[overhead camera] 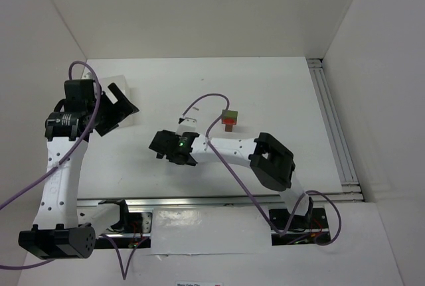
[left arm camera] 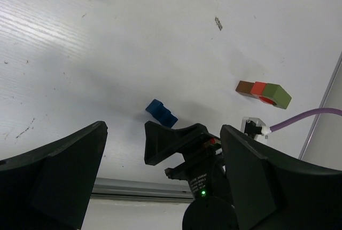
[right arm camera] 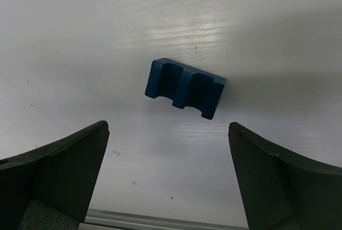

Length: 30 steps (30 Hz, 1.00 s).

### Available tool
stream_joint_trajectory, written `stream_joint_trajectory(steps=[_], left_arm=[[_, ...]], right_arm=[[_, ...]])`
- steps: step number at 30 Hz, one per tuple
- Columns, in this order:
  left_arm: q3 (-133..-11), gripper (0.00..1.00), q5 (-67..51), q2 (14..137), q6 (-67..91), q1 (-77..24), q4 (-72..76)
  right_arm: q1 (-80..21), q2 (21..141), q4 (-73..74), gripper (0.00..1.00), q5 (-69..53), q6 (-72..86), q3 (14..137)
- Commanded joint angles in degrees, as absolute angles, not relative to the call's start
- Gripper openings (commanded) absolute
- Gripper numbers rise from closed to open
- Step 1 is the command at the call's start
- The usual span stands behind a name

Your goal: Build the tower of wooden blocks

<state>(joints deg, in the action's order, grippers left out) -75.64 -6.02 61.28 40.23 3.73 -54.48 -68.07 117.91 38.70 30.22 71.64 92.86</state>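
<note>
A blue notched block (right arm camera: pixel 184 88) lies flat on the white table, just beyond my open right gripper (right arm camera: pixel 168 128), whose fingers stand wide apart and touch nothing. In the top view the right gripper (overhead camera: pixel 169 152) hides this block. It also shows in the left wrist view (left arm camera: pixel 161 112). A small stack of a green block (overhead camera: pixel 231 114) on a red and brown-orange one (overhead camera: pixel 228 125) stands at mid table; the left wrist view shows the brown (left arm camera: pixel 245 87), red (left arm camera: pixel 259 88) and green (left arm camera: pixel 277 94) blocks together. My left gripper (overhead camera: pixel 121 109) is open and empty, raised at the far left.
A pale rectangular tray (overhead camera: pixel 126 79) lies under the left gripper. White walls enclose the table. A metal rail (overhead camera: pixel 332 127) runs along the right side and another (overhead camera: pixel 219 203) along the near edge. A purple cable (overhead camera: pixel 206 103) loops over the right arm.
</note>
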Motion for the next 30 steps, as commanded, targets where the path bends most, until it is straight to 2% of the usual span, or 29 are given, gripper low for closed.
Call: stream_joint_trajectory(steps=[1,16,30], left_arm=[[-76.1,1.0,-5.4,60.4,38.7,4.1,-53.8],[-74.5,1.0,-7.1,60.4,37.6,4.1,-52.2],[-72.8,1.0,-9.0,60.4,36.6,4.1,-51.2]], right_arm=[[-68.1,121.3,45.5,1.0,33.4,75.9,98.7],[-67.6,129.1,53.2,1.0,35.7,77.3,107.7],[-66.5,130.3,50.7,0.88,36.2,73.2,108.4]])
